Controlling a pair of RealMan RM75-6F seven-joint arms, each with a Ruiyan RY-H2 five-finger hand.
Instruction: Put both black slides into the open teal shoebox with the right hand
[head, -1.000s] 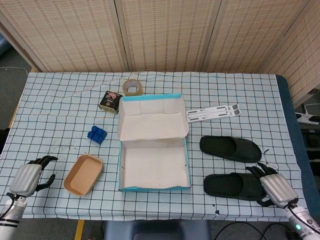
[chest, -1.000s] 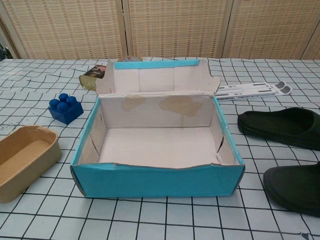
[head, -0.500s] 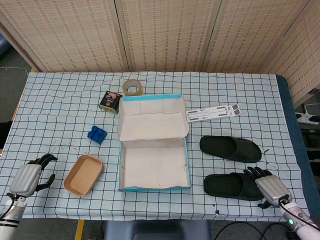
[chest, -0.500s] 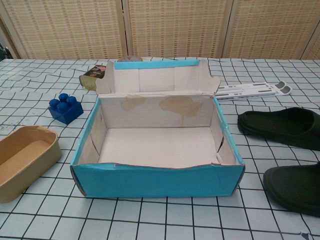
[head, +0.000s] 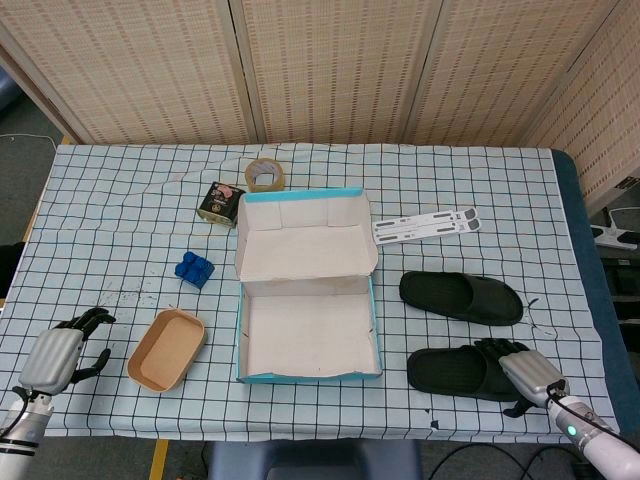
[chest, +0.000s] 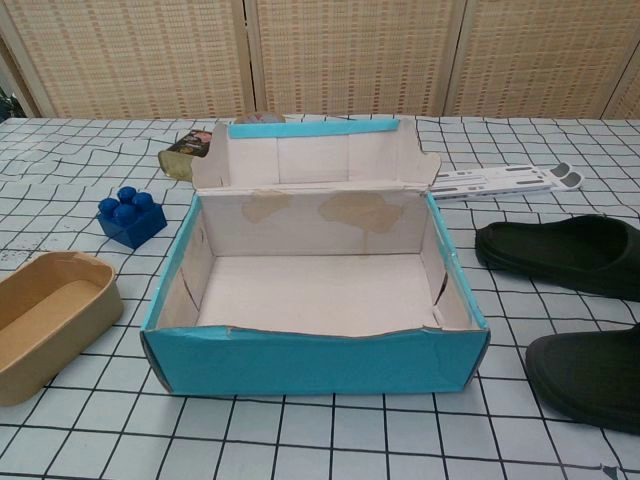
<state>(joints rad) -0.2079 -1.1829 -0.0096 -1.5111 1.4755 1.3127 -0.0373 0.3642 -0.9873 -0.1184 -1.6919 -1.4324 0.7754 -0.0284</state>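
A: Black slides, head view? Near slide (head: 462, 371) and far slide (head: 460, 297) right of the teal shoebox (head: 308, 373). Right hand (head: 527, 374) on near slide's strap, grip unclear; left hand (head: 60, 354) idle, fingers loosely apart.

B: Chest view: shoebox bare inside; both slides on cloth, no hands visible.

No legible text, brand, number or sign appears in either of my views. The small dark box (head: 220, 201) behind my shoebox (head: 308, 372) carries a printed picture on its top face, but any lettering on it is too small and blurred for me to read. The white strips (head: 425, 224) on the desk (head: 130, 230) show dark marks along their length; I cannot resolve them into characters. The shoebox walls, inside and outside, show only stains and plain teal colour.
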